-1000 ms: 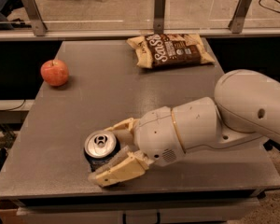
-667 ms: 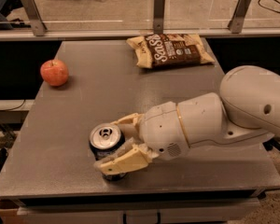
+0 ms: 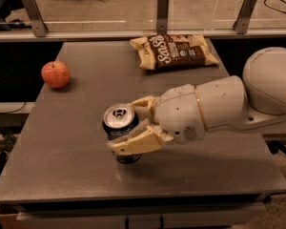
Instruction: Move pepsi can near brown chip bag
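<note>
Camera view has the gripper [image 3: 126, 128] over the front middle of the table [image 3: 76, 185], its 2 fingers clamped across the upright pepsi can [image 3: 117, 116], 1 on the near side, 1 on the far. The brown chip bag [image 3: 174, 51] lies at the far edge, beyond the can and rightward, long axis left-right. The apple [image 3: 56, 74] sits well apart at far left, so the path looks unobstructed.

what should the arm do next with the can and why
Probably carry the pepsi can toward the far right, where the brown chip bag lies. The tool sits at the near middle of the table, fingers closed on the can, which is far from the bag.
</note>
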Available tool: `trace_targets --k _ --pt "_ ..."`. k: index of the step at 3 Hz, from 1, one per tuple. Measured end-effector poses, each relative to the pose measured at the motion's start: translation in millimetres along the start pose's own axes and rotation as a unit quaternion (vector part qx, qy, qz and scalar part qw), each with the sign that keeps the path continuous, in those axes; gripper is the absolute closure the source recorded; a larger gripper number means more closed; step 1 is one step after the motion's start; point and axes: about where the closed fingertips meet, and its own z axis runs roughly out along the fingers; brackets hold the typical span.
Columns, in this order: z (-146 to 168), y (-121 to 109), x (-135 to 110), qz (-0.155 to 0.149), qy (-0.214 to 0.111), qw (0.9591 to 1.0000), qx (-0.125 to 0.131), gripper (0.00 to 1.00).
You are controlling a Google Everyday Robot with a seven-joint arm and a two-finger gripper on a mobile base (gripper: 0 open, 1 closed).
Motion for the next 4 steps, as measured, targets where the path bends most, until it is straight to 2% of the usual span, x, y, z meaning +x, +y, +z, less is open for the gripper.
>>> trace_targets --k 2,3,4 --pt "-4 3 -1 0.003 0.011 0.9999 0.005 1.0" --pt "-43 -21 -2 -0.006 0.007 0.998 0.062 1.0" --pt "-98 -64 3 -0.016 0.004 0.9914 0.13 1.0"
